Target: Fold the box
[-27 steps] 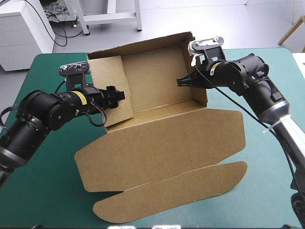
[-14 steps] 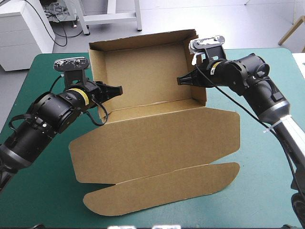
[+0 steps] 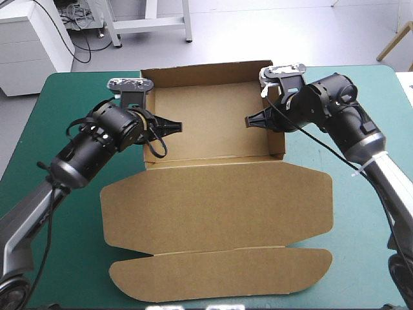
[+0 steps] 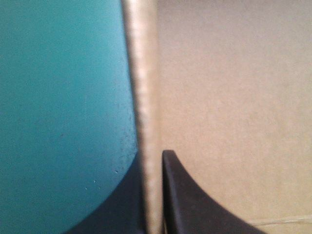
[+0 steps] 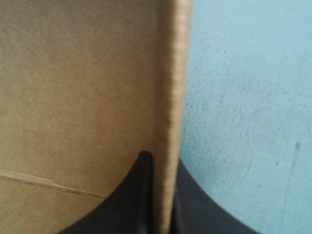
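Centrally above teal-green cover (image 3: 77, 271), box (image 3: 213, 194) — left gripper (image 3: 177, 126), right gripper (image 3: 248, 121) clamp walls

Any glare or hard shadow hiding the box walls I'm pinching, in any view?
High view: even light, no glare on the box, no hard shadow where the left gripper and right gripper hold its walls. Left wrist view: the pinched wall edge is brightly lit. Right wrist view: the wall's inner face is shaded beside the edge, the teal-green cover bright.

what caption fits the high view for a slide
Left jaws and right jaws each pinch a raised side wall of the box, lid open above the teal-green table.
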